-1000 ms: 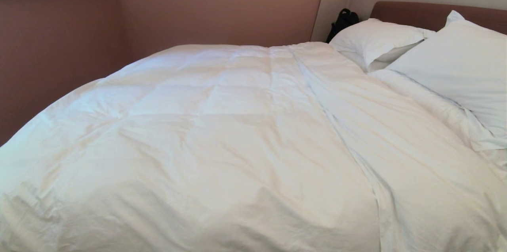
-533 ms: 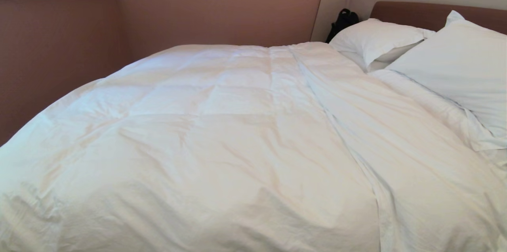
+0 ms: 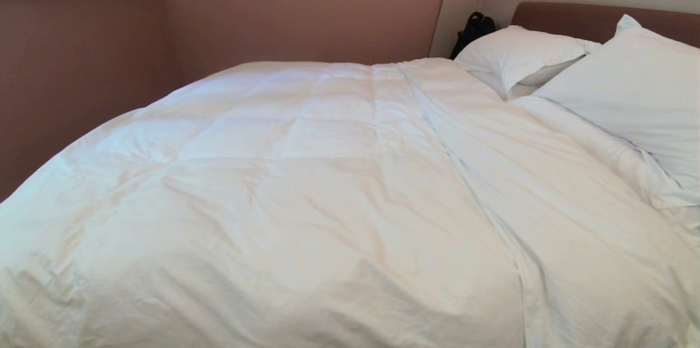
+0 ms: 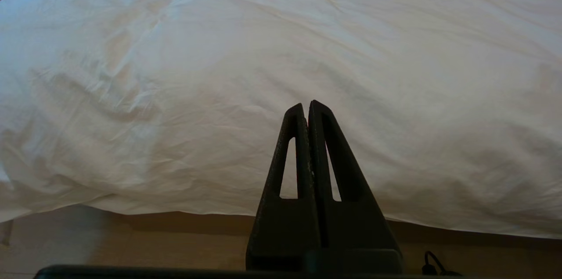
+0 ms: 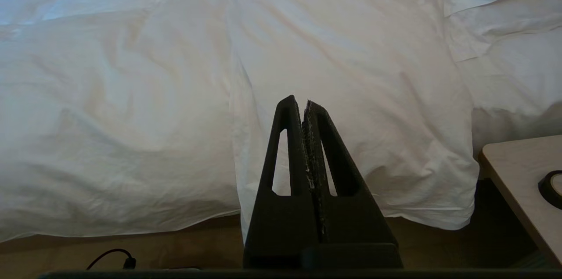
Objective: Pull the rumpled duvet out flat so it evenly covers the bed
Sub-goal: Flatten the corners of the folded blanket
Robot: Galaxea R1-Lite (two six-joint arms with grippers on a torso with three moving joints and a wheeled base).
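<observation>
Two black grippers, left [image 4: 306,110] and right [image 5: 298,105], hang pressed together and empty beside the wide white-sheeted bed [image 3: 593,14]; the puffy white stitched duvet [image 3: 284,173] lies spread over it exactly as a second ago, apparently finished.

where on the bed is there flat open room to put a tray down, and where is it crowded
The broad middle of the duvet, between the pink wall and the long fold, is bare, though puffy and wrinkled. Past the fold it is open up to the pillows, which crowd the headboard end. The bedside table has a free corner.
</observation>
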